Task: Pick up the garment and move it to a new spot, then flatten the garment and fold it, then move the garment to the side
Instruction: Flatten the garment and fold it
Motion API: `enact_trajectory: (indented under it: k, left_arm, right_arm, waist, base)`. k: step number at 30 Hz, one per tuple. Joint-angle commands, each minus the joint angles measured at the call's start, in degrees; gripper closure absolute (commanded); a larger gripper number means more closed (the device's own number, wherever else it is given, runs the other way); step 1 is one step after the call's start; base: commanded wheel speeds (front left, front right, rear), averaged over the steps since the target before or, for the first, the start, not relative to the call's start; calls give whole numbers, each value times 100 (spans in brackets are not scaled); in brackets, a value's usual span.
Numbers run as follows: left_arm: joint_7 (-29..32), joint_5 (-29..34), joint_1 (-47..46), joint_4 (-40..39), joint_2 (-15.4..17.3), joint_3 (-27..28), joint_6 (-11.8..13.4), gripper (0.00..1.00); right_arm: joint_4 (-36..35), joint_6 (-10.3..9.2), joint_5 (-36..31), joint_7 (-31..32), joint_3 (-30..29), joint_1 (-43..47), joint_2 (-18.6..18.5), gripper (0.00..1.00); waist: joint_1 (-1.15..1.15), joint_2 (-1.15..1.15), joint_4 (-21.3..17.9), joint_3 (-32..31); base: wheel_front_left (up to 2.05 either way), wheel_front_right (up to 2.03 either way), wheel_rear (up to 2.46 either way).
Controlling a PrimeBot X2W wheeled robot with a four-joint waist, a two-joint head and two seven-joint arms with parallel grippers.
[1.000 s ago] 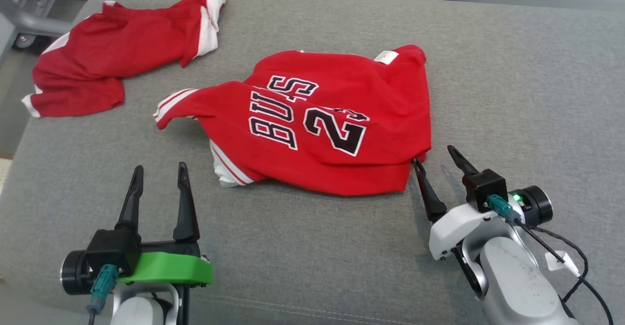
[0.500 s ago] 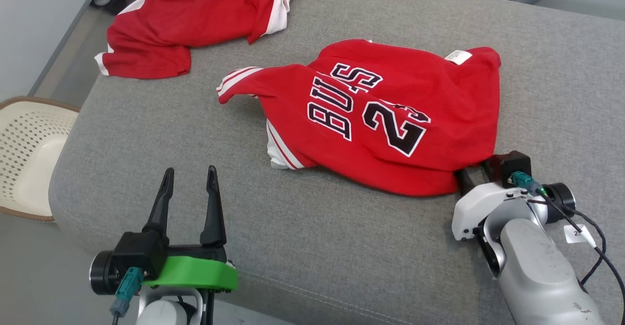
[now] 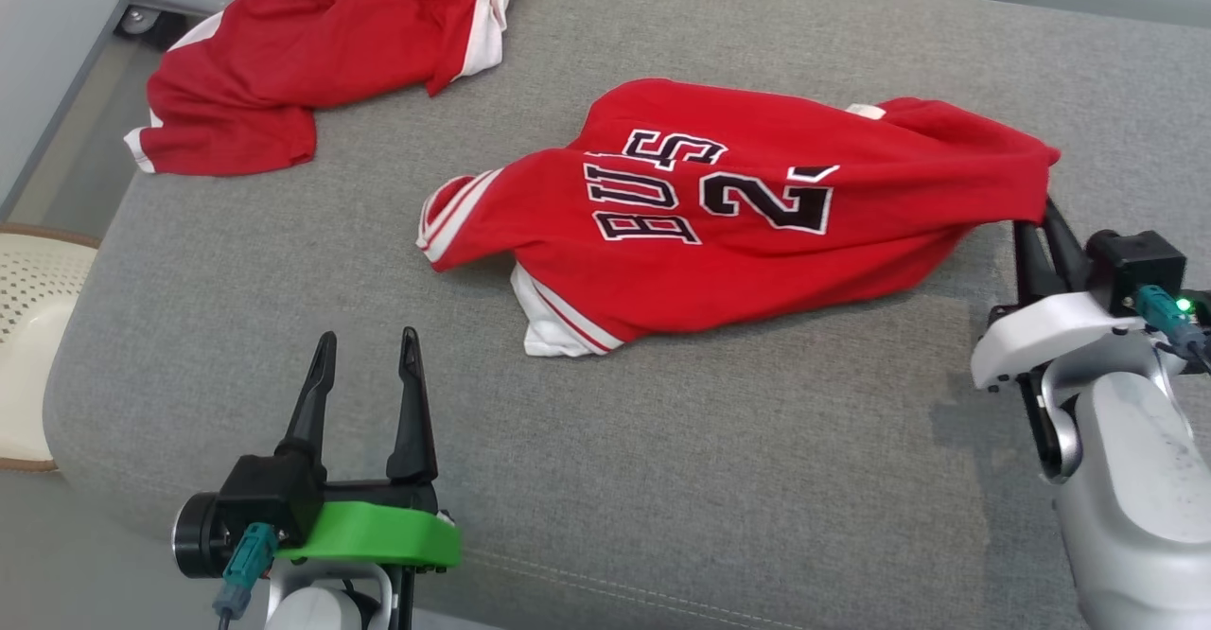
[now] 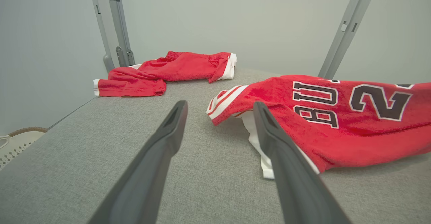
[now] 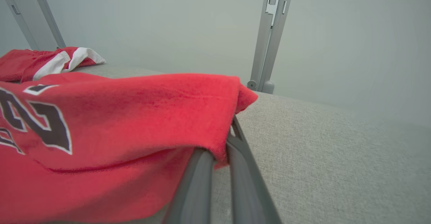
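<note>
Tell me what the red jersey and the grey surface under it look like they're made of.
The red jersey looks like soft matte cloth with a fuzzy nap, possibly terry or knit: it drapes and creases. The grey surface looks like matte woven upholstery fabric: heathered weave, a stitched seam, probably padded.

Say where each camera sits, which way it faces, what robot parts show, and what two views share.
Head view: on the head, looking down at the cushion; left gripper open, right gripper shut on the jersey.
Left wrist view: on the left wrist, looking along its spread fingers toward jersey and shorts.
Right wrist view: on the right wrist, along its fingers pinching the jersey's edge.
Shared: all show jersey and shorts.
</note>
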Motion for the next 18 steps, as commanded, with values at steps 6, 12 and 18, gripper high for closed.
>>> enact_trajectory:
  k: [6,12,18]
  left_arm:
    - [-3,5,111,-21,7,5,-22,0]
    - [-3,-35,133,-36,7,-30,-31,0]
    - [-3,-80,-33,-5,7,-118,-61,0]
  right_arm:
    - [-883,-8,-456,240,-639,406,-121,100]
    - [-2272,-7,-794,1064,-984,969,112,100]
    - [-2606,-7,-803,1652,-313,923,215,100]
  waist:
    - [0,0,-223,-62]
    - [0,0,-219,-36]
    - [0,0,-113,92]
  base:
    - [0,0,0]
    - [0,0,0]
    - [0,0,0]
